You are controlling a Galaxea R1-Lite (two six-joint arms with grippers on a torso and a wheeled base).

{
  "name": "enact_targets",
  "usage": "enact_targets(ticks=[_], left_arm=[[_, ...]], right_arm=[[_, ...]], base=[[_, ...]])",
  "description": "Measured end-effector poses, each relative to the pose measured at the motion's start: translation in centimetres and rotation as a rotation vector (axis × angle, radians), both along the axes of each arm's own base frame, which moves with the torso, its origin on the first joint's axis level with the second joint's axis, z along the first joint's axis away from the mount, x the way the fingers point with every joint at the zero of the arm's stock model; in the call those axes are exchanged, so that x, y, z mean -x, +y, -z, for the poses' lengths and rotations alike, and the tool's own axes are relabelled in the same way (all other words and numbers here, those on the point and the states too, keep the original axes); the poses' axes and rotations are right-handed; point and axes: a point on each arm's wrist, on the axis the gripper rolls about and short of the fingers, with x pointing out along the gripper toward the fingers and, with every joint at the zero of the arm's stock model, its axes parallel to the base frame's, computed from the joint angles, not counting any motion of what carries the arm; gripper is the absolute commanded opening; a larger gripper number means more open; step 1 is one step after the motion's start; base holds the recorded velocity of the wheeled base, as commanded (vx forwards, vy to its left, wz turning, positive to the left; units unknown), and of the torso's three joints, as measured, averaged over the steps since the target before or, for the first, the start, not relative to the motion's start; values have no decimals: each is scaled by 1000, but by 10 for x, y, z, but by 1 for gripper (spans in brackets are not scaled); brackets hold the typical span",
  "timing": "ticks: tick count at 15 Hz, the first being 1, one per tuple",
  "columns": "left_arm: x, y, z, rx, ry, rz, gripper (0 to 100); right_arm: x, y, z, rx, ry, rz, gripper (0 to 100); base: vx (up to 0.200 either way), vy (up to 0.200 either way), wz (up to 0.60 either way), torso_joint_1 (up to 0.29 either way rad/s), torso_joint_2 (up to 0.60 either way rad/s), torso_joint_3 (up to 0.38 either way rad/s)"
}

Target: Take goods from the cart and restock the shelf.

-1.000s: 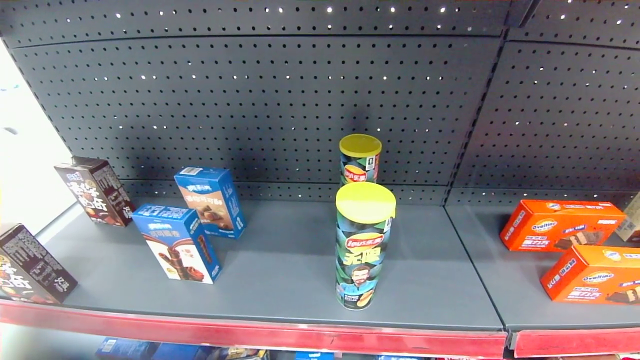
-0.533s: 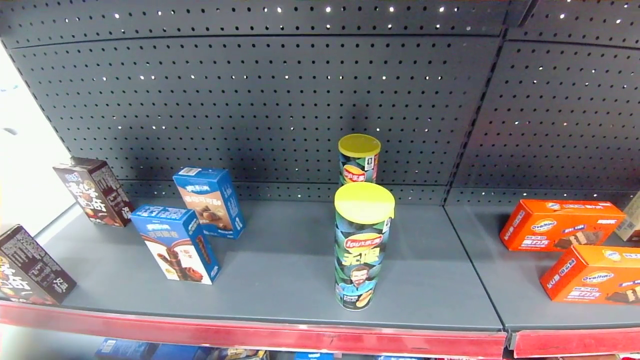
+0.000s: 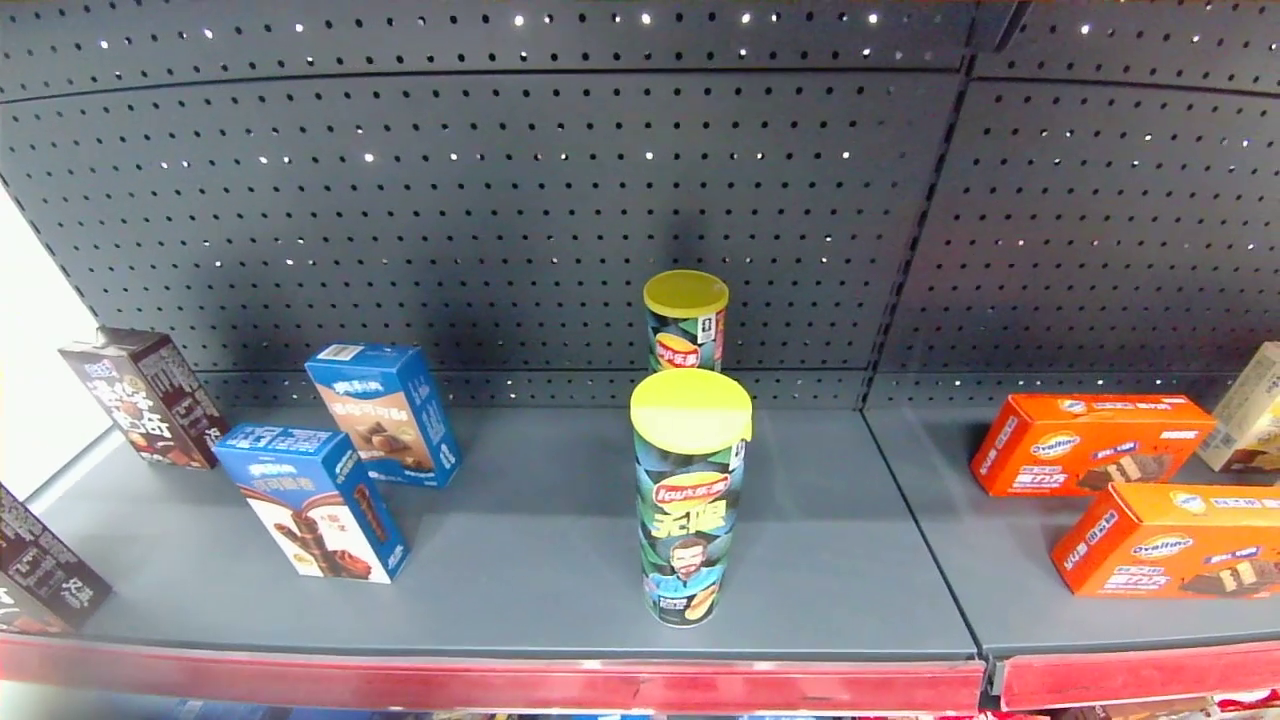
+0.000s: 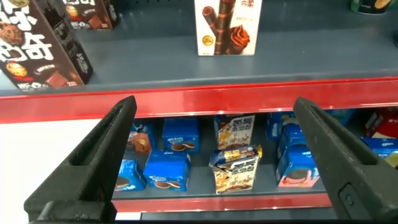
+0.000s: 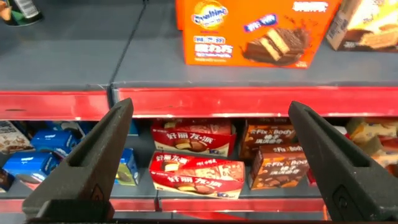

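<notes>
The head camera has swung; nothing on the grey shelf (image 3: pixel 540 560) shifted. Left gripper (image 4: pixel 214 124) and right gripper (image 5: pixel 209 118) gape wide, empty, short of the front chip tube (image 3: pixel 688 500). A second round, yellow-lidded tube (image 3: pixel 685 320) stands behind it. To its left are two blue cartons (image 3: pixel 315 505), to its right two orange boxes (image 3: pixel 1090 445).

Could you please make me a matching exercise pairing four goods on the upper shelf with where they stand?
Things:
1. front can
2. blue boxes
3. orange boxes
4. brown boxes

Places:
A. right side
B. far left
C. centre, yellow lid
D. between far left and centre

Pairs: 1-C, 2-D, 3-A, 4-B
</notes>
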Motion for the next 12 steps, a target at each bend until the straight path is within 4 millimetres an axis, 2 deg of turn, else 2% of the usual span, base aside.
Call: enact_targets(ticks=[1,10,12], left_arm=[[0,0,0,5,0,1,100],[0,0,0,10,-2,2,100],[0,0,0,11,-1,3,100]], right_arm=[[0,0,0,0,-1,1,100],[0,0,0,-1,0,1,100],[0,0,0,-1,-1,1,100]], base=[[0,200,0,-17,7,2],[0,0,0,0,0,0],[-200,0,0,2,2,2]])
